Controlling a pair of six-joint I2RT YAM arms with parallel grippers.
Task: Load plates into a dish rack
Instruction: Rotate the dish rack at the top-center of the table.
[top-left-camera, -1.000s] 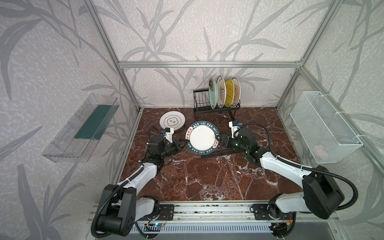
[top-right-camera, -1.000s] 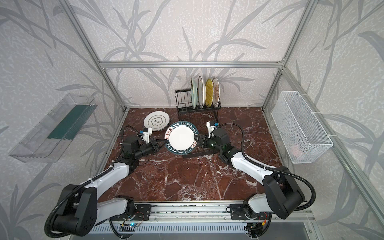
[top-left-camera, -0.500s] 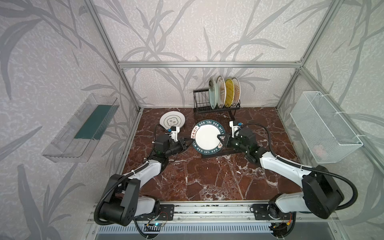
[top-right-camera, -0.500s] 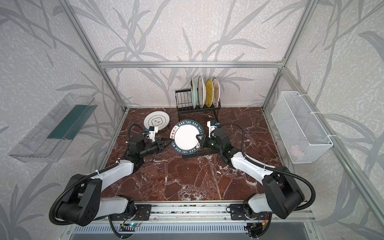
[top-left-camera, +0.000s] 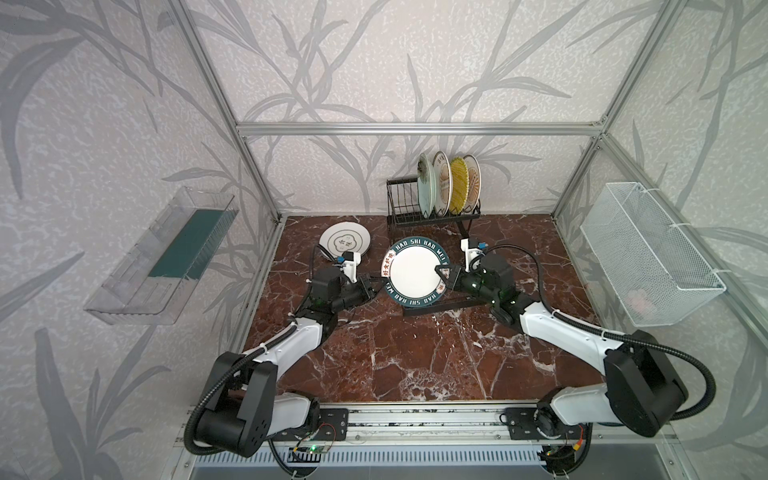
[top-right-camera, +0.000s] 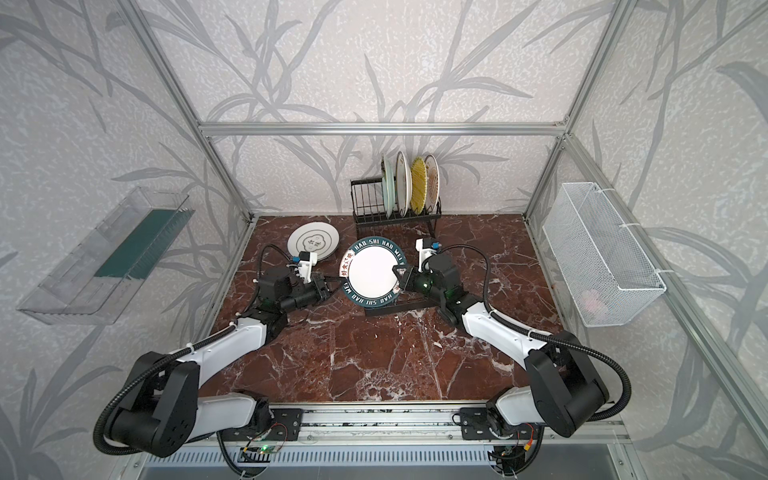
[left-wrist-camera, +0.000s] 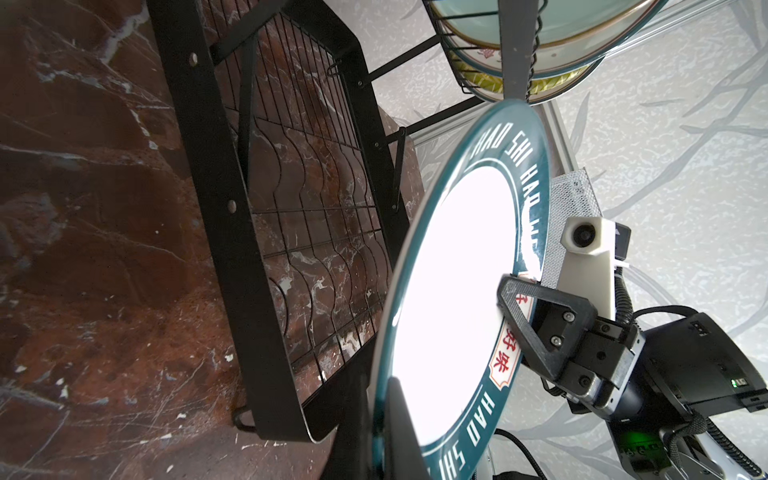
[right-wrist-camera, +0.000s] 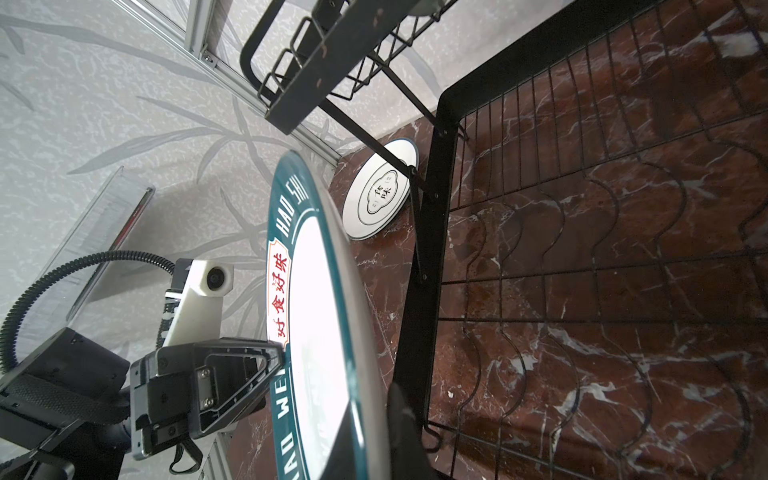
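Note:
The white plate with the dark lettered rim (top-left-camera: 415, 272) (top-right-camera: 372, 272) hangs tilted just above the dish rack's flat grid tray (left-wrist-camera: 232, 232) (right-wrist-camera: 436, 208). My left gripper (top-left-camera: 380, 284) (top-right-camera: 338, 282) (left-wrist-camera: 380, 436) is shut on its left rim. My right gripper (top-left-camera: 441, 278) (top-right-camera: 397, 277) (right-wrist-camera: 374, 436) is shut on its right rim. The rack's upright section (top-left-camera: 401, 203) (top-right-camera: 365, 203) holds several plates (top-left-camera: 449, 187) on edge at the back. A white plate with a ringed emblem (top-left-camera: 338, 241) (top-right-camera: 318, 239) (right-wrist-camera: 384, 195) lies flat on the table at the back left.
The floor is a red-brown marble table (top-left-camera: 415, 353). A clear plastic tray (top-left-camera: 166, 257) hangs on the left wall and a white mesh basket (top-left-camera: 648, 253) on the right wall. Free slots of the upright section stand left of the racked plates.
The lettered plate has shifted a little right with my left gripper. My right gripper has closed on the plate's right rim.

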